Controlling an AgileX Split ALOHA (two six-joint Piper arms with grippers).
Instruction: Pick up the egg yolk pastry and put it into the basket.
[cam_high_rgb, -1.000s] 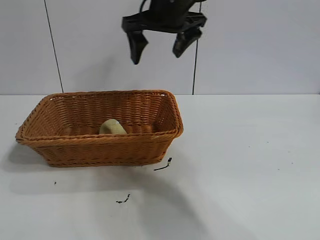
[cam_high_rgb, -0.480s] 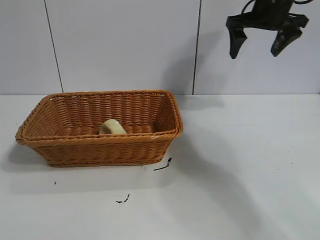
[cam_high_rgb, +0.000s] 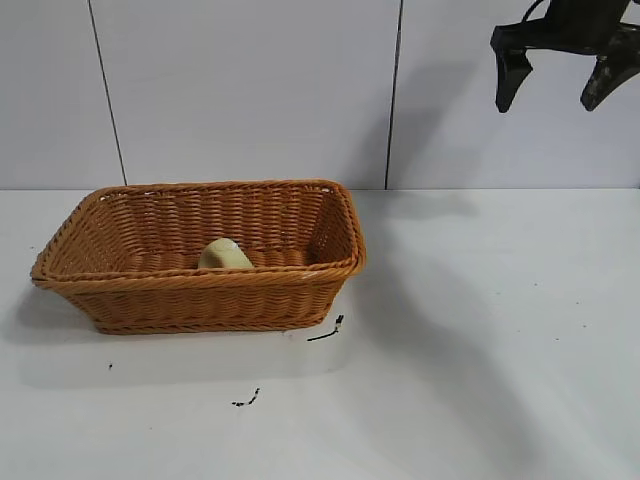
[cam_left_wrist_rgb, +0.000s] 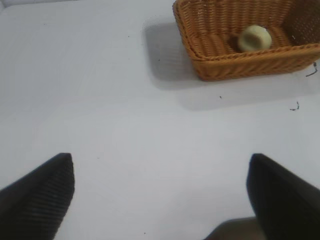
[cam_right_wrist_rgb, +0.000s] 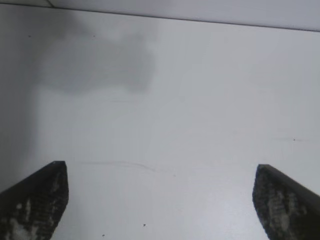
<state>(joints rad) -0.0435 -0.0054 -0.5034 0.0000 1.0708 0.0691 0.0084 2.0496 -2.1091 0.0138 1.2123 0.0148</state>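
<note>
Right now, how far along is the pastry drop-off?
Done: the egg yolk pastry sits inside the basket. In hand: nothing; the right gripper hangs open and empty, high at the exterior view's upper right, away from the basket. The left gripper is open over bare table, apart from the basket. Left: apparently just parking.

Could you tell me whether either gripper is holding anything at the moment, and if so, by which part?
Nothing is held. The right gripper and left gripper are open and empty; the egg yolk pastry lies in the basket.
</note>
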